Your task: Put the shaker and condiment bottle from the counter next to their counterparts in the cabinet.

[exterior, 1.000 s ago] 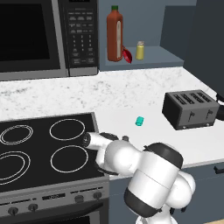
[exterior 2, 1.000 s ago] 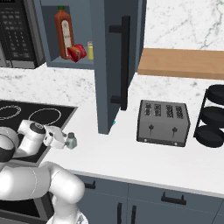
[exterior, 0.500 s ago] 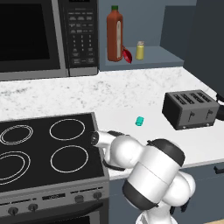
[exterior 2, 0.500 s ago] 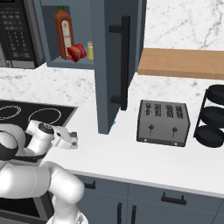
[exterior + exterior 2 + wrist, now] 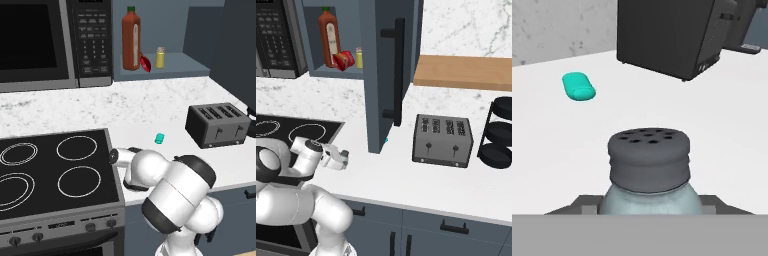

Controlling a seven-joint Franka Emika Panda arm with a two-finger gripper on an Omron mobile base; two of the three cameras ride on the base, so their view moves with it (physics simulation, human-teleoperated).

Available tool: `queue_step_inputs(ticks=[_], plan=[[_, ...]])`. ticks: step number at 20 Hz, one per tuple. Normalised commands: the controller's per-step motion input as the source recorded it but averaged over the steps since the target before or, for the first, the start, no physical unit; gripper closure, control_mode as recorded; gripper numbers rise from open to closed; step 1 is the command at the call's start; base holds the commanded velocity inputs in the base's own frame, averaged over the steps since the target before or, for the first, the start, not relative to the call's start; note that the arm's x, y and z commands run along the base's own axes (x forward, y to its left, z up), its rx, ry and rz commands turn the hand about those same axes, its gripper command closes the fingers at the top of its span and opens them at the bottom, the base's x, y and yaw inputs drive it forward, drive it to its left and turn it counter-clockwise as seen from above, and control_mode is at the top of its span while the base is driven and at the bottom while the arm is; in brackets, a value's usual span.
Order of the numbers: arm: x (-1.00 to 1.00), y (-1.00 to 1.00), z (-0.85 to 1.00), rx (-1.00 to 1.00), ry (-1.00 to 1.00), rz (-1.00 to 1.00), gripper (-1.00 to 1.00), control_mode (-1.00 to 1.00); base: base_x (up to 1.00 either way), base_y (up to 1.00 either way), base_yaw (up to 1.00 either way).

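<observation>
- The pincer pinches the shaker, low over the desk.
- Beyond the pincer lie a teal cylinder and a black toaster.
- The condiment bottle lies in the cabinet, far from the pincer.
</observation>
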Motion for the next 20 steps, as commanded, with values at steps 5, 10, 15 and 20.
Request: queue_step_inputs(ticks=[5,10,15,20], plan=[[0.0,-0.05,0.24,0.04,0.0,-0.01,1.0,-1.0,0.0,0.0,0.0],[-0.01,0.0,1.0,0.0,0.0,-0.01,1.0,-1.0,0.0,0.0,0.0],[-0.04,-0.08,1.0,-0.01,0.0,0.01,1.0,-1.0,0.0,0.0,0.0],[-0.03,-0.38,1.0,-0.05,-0.01,0.08,1.0,-1.0,0.0,0.0,0.0]])
